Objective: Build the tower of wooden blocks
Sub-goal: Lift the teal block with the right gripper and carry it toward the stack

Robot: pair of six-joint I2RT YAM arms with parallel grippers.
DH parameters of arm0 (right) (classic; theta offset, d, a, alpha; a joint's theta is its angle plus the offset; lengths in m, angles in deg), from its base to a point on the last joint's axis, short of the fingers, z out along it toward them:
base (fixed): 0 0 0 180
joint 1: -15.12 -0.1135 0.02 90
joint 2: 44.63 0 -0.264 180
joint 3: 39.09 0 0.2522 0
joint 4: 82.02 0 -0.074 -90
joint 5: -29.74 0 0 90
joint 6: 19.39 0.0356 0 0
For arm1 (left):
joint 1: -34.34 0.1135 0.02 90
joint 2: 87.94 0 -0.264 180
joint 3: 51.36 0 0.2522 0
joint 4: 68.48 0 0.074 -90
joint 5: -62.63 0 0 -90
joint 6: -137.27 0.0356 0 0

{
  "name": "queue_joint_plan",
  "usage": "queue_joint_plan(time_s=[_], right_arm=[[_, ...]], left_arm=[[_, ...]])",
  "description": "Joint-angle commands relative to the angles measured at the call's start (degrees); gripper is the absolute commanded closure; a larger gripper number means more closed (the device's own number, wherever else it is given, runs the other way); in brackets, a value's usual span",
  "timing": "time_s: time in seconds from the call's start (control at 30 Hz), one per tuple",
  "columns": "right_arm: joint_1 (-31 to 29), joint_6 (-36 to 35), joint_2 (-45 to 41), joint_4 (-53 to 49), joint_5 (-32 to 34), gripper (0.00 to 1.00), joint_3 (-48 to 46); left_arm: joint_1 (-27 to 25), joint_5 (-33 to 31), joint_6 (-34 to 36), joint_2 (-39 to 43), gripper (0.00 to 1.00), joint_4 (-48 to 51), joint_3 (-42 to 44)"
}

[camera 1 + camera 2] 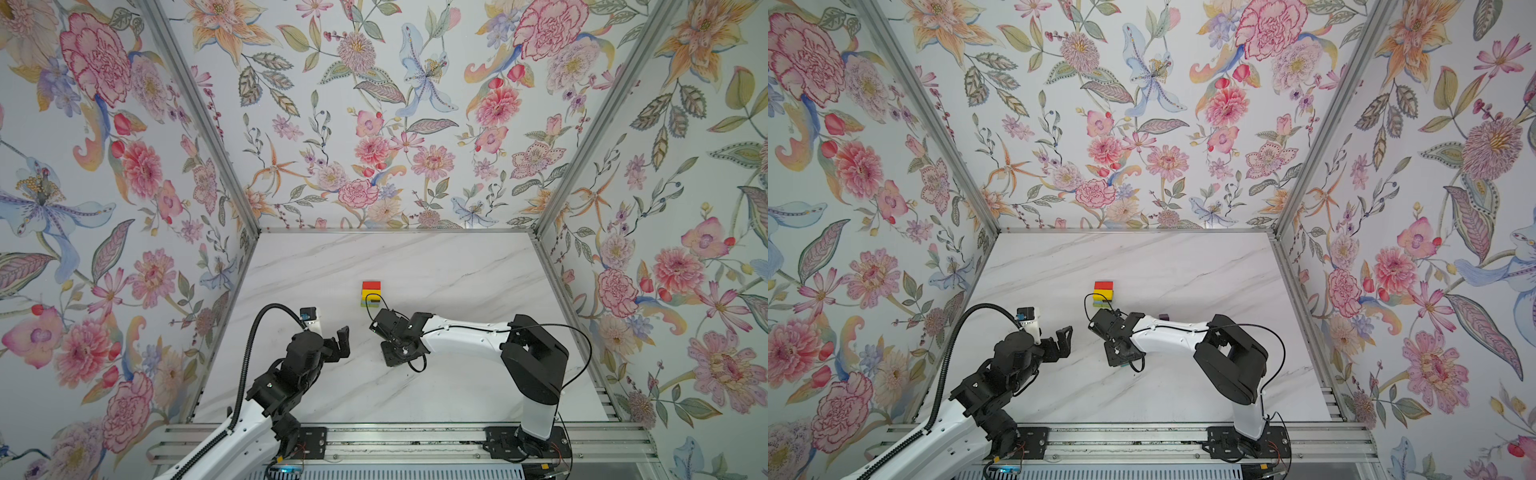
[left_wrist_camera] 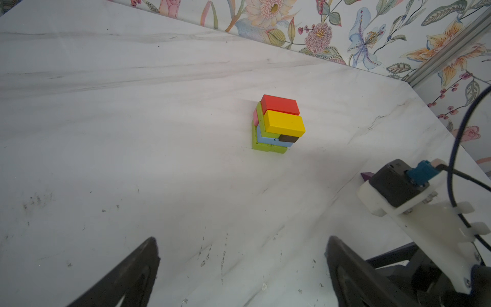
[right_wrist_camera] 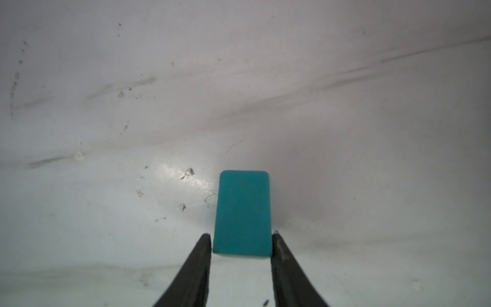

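The tower (image 1: 371, 293) (image 1: 1103, 293) stands mid-table, a short column of wood blocks. In the left wrist view the tower (image 2: 277, 125) shows a red block (image 2: 280, 104) and a yellow block (image 2: 285, 122) on top, over lime green, brown and light blue ones. A teal block (image 3: 243, 212) lies flat on the table, and my right gripper (image 3: 241, 234) is closing on its near end, one finger at each long side. My left gripper (image 2: 241, 240) (image 1: 338, 347) hangs open and empty, left of and nearer than the tower.
A purple block (image 1: 1164, 317) (image 2: 368, 176) lies on the table behind the right forearm. The right wrist (image 1: 399, 332) hovers just in front of the tower. Flowered walls enclose the marble table (image 1: 457, 270) on three sides.
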Motion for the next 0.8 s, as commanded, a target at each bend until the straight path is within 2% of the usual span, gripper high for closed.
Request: queue_joint_plan(time_s=[0.0, 0.4, 0.77], right_arm=[[-0.12, -0.59, 1.59, -2.04, 0.93, 0.62, 1.76], [-0.03, -1.2, 1.95, -2.39, 0.71, 0.7, 3.15], [0.82, -2.25, 1.07, -3.77, 1.05, 0.72, 5.96]], left_arm=[[0.35, 0.12, 1.32, -0.3, 0.01, -0.68, 0.31], [0.44, -0.12, 1.41, -0.39, 0.01, -0.83, 0.33], [0.44, -2.03, 1.16, -0.92, 0.01, -1.07, 0.65]])
